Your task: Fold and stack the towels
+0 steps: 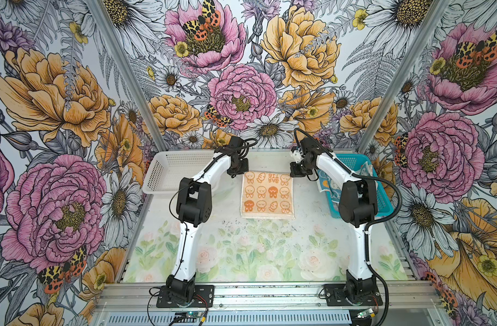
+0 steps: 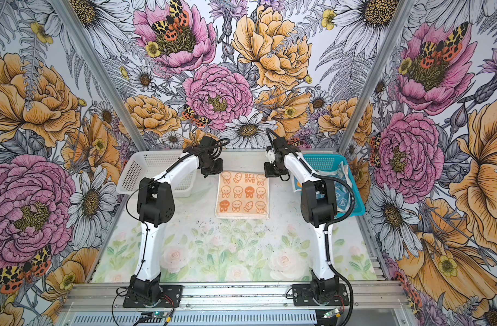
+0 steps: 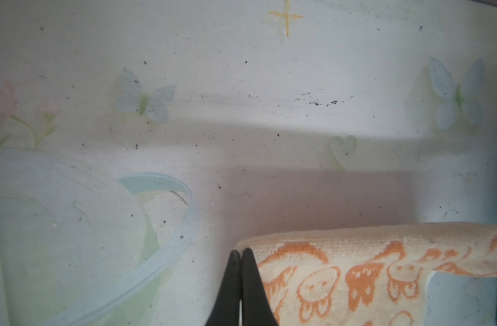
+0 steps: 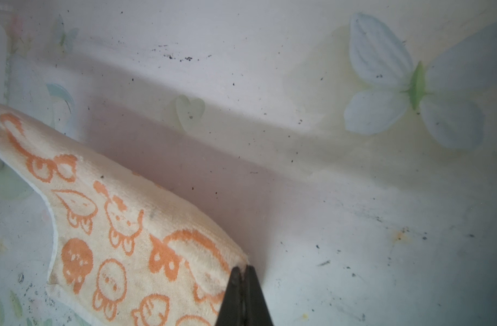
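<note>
Left wrist, right wrist | left gripper (image 3: 240, 251), right gripper (image 4: 243, 268): jaws clamped tight on far corners of orange towel (image 1: 267, 194), centre of tabletop (image 1: 269, 234) | step: first fold | next: likely far edge drawn evenly over near edge

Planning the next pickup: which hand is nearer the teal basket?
Right. The right hand grips the orange towel at its far corner nearest the teal basket; the left hand grips the other far corner, by the white basket.

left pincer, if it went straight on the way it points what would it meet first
The left pincer would probably meet the bare table just past the orange bunny towel corner it pinches; depth is unclear.
</note>
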Action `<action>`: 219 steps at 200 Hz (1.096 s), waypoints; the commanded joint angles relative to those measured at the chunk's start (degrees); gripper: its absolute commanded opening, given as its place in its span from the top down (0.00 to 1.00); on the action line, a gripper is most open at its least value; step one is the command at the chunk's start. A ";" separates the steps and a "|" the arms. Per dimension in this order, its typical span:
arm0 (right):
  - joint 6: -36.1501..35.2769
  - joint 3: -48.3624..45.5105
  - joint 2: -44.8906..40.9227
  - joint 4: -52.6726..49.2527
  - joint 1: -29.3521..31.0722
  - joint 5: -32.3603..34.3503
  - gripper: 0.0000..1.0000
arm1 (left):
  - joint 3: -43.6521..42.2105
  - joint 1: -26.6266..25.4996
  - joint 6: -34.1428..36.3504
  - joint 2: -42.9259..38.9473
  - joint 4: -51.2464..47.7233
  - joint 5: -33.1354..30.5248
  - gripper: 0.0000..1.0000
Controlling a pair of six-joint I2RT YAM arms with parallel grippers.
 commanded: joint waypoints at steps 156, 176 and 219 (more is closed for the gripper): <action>6.64 -36.87 -22.09 10.03 5.19 1.40 1.00 | -44.34 -5.69 -6.56 -27.34 18.18 -2.00 1.00; 6.89 -37.84 -21.86 10.57 5.65 1.68 1.00 | -45.39 -6.07 -6.88 -27.11 18.27 -2.21 1.00; 7.21 -38.19 -26.53 10.33 5.69 2.22 1.00 | -46.50 -5.62 -6.96 -31.14 18.15 -3.36 1.00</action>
